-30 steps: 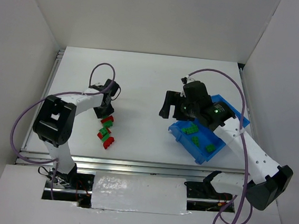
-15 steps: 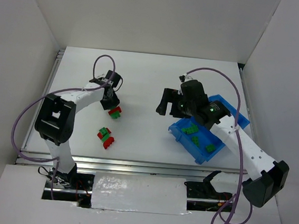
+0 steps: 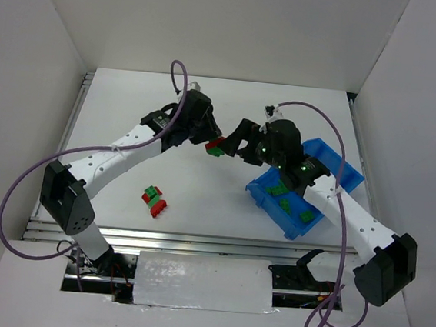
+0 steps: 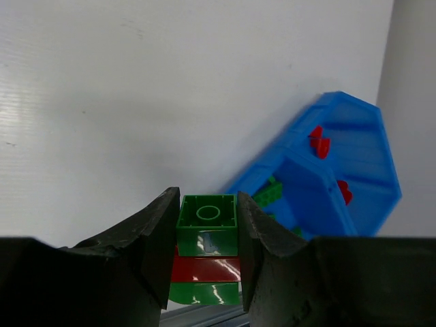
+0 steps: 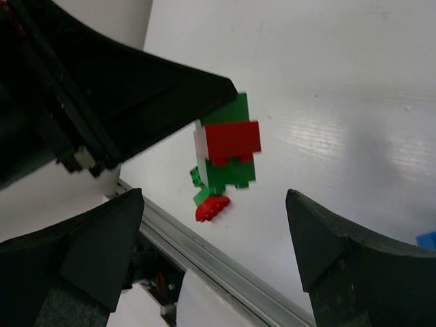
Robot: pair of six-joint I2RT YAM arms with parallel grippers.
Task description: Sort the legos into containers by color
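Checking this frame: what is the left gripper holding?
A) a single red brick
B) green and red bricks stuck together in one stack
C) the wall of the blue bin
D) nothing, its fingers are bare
B: in the left wrist view the left gripper is clamped on a stack of bricks with green, red and green layers.

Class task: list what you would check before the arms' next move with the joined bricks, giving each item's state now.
Left gripper clamped on brick stack: ok.
Right gripper open toward the stack: ok.
Stack deep enough in the right gripper: cannot tell.
Stack one colour: not ok, red and green joined.
Blue bin keeps colours apart: ok.
Loose bricks off the table: not ok.
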